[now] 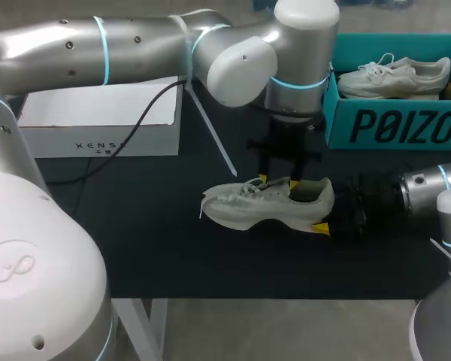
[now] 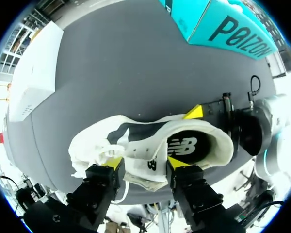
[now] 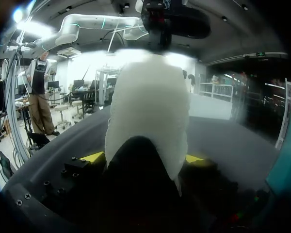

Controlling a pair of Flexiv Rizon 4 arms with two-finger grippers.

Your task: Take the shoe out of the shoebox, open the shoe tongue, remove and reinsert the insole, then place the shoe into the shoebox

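White mesh sneaker (image 1: pixel 267 204) stands on the dark counter (image 1: pixel 150 241), outside the teal cardboard shoebox (image 1: pixel 391 128). Right end effector (image 3: pixel 144 158) is clamped across the heel, presumably bracing it. Left end effector (image 2: pixel 145 162) is over the tongue (image 2: pixel 136 158), grip undeterminable.

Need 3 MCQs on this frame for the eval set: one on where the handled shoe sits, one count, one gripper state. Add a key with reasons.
1. Where is the white shoe that the arms are at?
A. inside a box
B. on the dark table
C. on the floor

2. How many shoes show in the head view?
A. two
B. one
C. three

3. The right gripper is:
A. open, clear of the shoe
B. out of view
C. shut on the shoe's heel

Key:
1 B, it lies on the table, outside the teal shoebox.
2 A, a second shoe lies in that box.
3 C, a yellow tip sits on each side of the heel.
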